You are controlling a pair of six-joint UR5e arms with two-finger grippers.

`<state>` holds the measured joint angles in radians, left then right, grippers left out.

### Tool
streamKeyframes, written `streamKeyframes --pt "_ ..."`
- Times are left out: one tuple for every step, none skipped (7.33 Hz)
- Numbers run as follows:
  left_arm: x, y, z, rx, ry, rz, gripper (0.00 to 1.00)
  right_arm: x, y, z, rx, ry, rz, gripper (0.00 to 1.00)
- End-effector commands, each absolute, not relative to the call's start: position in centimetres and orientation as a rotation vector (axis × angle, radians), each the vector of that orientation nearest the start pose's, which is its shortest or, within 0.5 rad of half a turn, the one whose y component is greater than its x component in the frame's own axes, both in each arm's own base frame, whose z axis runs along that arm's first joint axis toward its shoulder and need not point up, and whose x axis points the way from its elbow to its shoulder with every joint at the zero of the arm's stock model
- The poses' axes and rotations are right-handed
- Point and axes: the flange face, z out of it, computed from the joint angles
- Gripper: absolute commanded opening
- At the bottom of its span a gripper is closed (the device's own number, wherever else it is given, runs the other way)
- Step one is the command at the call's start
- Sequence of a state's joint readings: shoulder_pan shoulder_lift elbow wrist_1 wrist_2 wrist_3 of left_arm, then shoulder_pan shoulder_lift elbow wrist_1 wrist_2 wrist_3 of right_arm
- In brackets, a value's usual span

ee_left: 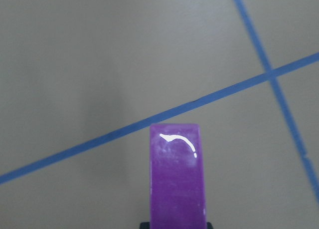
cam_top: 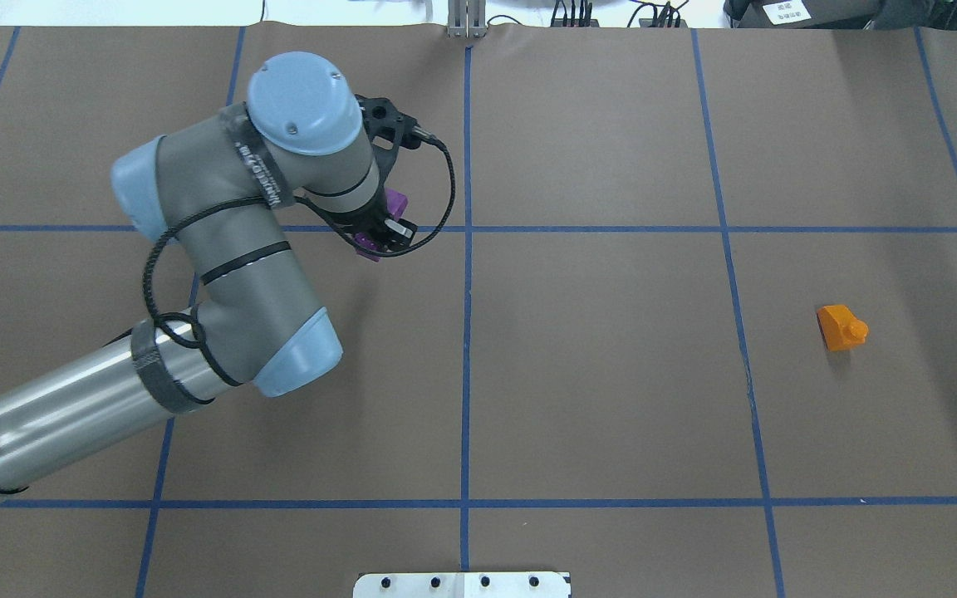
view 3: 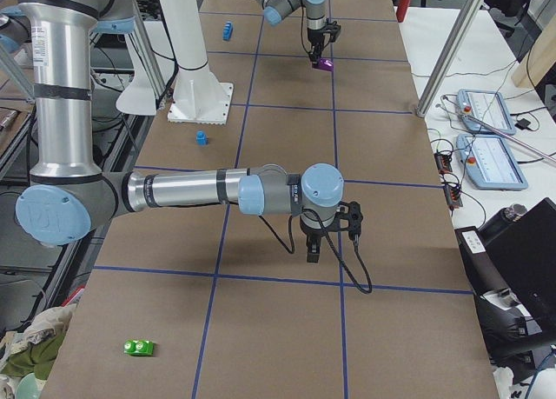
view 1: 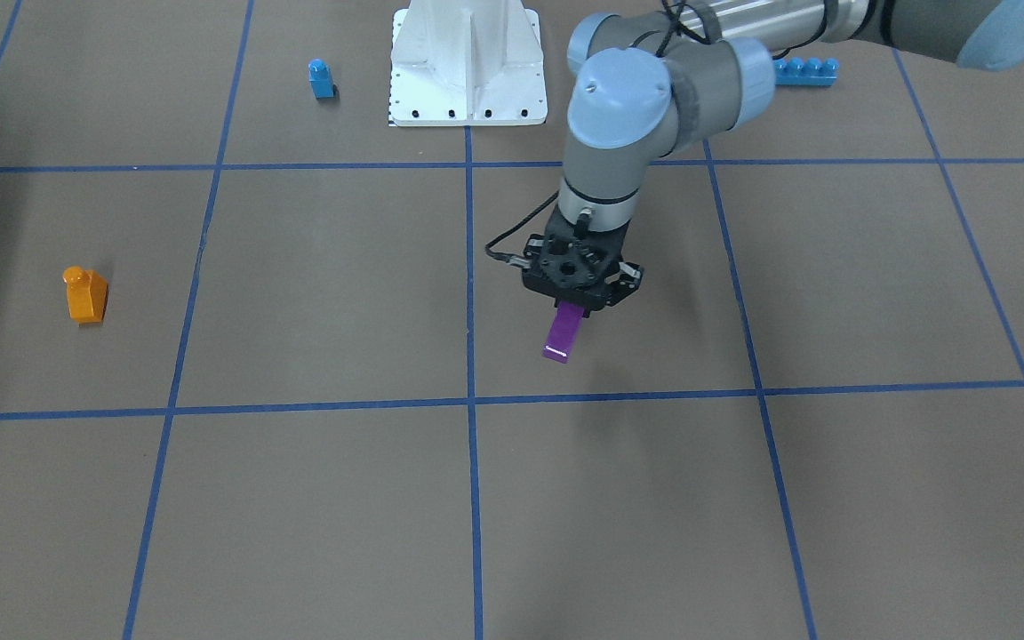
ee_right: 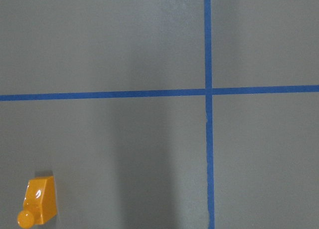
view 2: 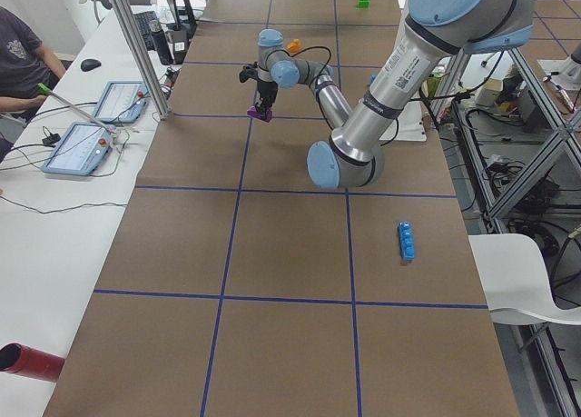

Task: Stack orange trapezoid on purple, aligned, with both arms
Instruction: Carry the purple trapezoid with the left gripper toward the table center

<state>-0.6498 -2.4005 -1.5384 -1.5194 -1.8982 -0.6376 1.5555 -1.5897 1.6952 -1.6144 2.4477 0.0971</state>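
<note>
My left gripper (view 1: 571, 309) is shut on the purple brick (view 1: 563, 334) and holds it above the table, near a blue tape line. The brick fills the bottom centre of the left wrist view (ee_left: 177, 181) and peeks out beside the wrist in the overhead view (cam_top: 396, 202). The orange trapezoid (view 1: 85, 295) stands alone, stud up, far off on the robot's right side (cam_top: 841, 327). It also shows at the lower left of the right wrist view (ee_right: 39, 207). My right gripper (view 3: 323, 242) shows only in the exterior right view, hanging above the table; I cannot tell if it is open or shut.
A small blue one-stud brick (view 1: 321, 78) and a long blue four-stud brick (view 1: 804, 70) lie on either side of the white base pedestal (view 1: 468, 67). A green brick (view 3: 137, 347) lies at the table's right end. Tablets (view 2: 80, 149) sit on the operators' side table.
</note>
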Motion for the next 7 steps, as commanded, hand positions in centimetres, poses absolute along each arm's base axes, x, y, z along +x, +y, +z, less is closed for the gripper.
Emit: streamKeyframes --pt "57.7 -54.4 14.4 0.328 0.748 0.460 0.00 4.9 -49.6 60.7 0.002 -0.879 0.052 1.00" --pt "60.3 -54.3 15.4 0.345 0.770 0.488 0.00 4.9 -49.7 60.6 0.004 -0.879 0.051 1.00" --pt "61.4 -53.8 15.9 0.340 0.772 0.501 0.00 4.9 -49.7 60.6 0.012 -0.882 0.048 1.00" --pt "61.8 -53.4 15.9 0.345 0.770 0.527 0.00 4.8 -49.7 60.5 0.022 -0.896 0.042 1.00" --pt "62.6 -53.0 16.5 0.348 0.759 0.570 0.00 4.8 -49.7 60.4 0.025 -0.900 0.041 1.00" --pt "63.5 -52.2 17.0 0.336 0.754 0.584 0.04 4.8 -49.7 60.3 0.028 -0.900 0.039 1.00" --pt "63.9 -52.1 17.5 0.325 0.748 0.585 0.17 4.8 -49.8 60.1 0.038 -0.900 0.035 1.00"
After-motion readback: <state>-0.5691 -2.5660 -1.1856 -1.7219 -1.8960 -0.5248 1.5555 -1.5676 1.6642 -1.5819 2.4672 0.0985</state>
